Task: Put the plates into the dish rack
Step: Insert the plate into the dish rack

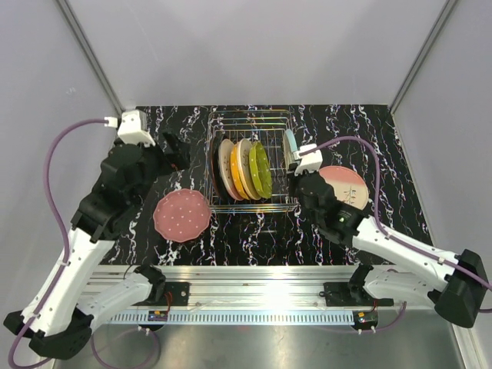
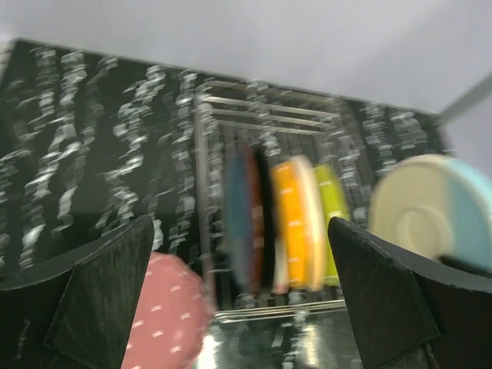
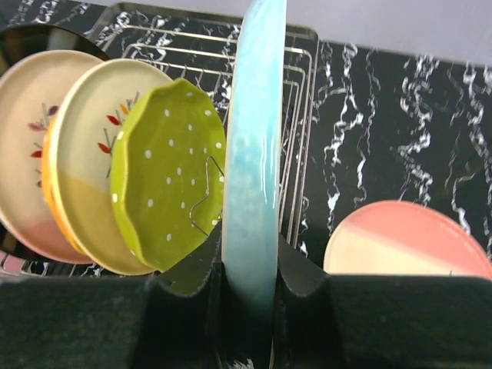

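The dish rack stands mid-table and holds a black, a cream, an orange and a yellow-green plate upright. My right gripper is shut on the rim of a light blue plate, which it holds on edge at the rack's right end, just right of the yellow-green dotted plate. A pink dotted plate lies flat left of the rack. My left gripper hovers above and behind it, open and holding nothing. In the blurred left wrist view its fingers spread wide over that pink plate.
A pink-and-cream plate lies flat on the black marbled table right of the rack, beside my right arm. White walls close in the back and both sides. The arms' mounting rail runs along the near edge.
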`<control>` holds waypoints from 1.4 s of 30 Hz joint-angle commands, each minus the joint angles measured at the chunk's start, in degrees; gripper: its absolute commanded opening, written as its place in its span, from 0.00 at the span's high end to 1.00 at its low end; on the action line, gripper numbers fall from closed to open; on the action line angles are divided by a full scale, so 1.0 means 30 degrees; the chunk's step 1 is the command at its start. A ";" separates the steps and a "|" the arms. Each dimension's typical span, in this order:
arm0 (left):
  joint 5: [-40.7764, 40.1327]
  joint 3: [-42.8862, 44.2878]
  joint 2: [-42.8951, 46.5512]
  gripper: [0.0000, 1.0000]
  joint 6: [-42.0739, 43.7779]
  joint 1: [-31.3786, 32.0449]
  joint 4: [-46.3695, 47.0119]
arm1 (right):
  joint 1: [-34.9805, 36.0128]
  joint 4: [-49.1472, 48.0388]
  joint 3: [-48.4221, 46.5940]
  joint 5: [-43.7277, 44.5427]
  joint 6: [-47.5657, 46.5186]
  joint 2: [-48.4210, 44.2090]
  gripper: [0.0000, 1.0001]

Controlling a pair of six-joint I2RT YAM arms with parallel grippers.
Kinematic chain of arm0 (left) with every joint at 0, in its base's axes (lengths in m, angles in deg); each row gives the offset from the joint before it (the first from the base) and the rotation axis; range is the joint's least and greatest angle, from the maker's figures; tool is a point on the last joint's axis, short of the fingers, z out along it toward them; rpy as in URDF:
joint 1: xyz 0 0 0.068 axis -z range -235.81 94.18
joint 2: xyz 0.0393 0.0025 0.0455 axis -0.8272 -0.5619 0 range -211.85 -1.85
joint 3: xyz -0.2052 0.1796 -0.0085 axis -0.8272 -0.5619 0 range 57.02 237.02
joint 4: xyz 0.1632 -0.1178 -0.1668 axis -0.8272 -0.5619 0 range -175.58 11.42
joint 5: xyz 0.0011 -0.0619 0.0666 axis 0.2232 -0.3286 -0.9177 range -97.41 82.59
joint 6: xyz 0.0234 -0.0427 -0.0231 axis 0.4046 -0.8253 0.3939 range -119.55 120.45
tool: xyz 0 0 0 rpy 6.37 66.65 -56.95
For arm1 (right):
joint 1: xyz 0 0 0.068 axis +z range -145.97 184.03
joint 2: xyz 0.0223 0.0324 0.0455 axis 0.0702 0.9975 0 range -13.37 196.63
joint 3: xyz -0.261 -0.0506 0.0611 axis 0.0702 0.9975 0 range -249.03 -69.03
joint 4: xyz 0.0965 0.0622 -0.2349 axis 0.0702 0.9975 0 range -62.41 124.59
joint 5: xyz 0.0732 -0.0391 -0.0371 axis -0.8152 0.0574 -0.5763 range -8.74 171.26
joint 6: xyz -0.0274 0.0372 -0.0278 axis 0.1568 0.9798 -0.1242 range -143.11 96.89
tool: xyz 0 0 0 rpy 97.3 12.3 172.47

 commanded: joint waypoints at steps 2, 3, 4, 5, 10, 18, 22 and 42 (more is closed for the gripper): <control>-0.4184 -0.2510 0.1689 0.01 0.1683 0.0006 0.0548 | -0.0497 -0.2621 -0.1985 -0.1018 0.3238 0.0810 1.00; -0.4480 -0.3472 0.2359 0.01 0.1770 0.0006 0.0782 | -0.0526 -0.2622 -0.2192 -0.0961 0.3356 0.1161 1.00; -0.4715 -0.3917 0.2656 0.01 0.1800 0.0035 0.1161 | -0.0555 -0.2622 -0.2397 -0.0989 0.3473 0.1715 1.00; -0.4921 -0.4298 0.2949 0.01 0.1858 0.0006 0.1310 | -0.0527 -0.2680 -0.2573 -0.0990 0.3561 0.1924 1.00; -0.5479 -0.7110 0.5204 0.07 0.2532 0.0006 0.2888 | -0.0555 -0.3061 -0.3248 -0.0990 0.3913 0.2773 1.00; -0.7383 -0.8931 0.6233 0.01 0.2152 0.0006 0.2953 | -0.0555 -0.3003 -0.4214 -0.0581 0.4264 0.3947 1.00; -0.7266 -0.8960 0.6350 0.01 0.2064 0.0035 0.2923 | -0.0527 -0.2915 -0.4274 -0.0199 0.4733 0.4767 1.00; -0.7061 -0.9165 0.5823 0.01 0.2034 0.0123 0.2923 | -0.0556 -0.3178 -0.4244 0.0768 0.6111 0.8020 0.70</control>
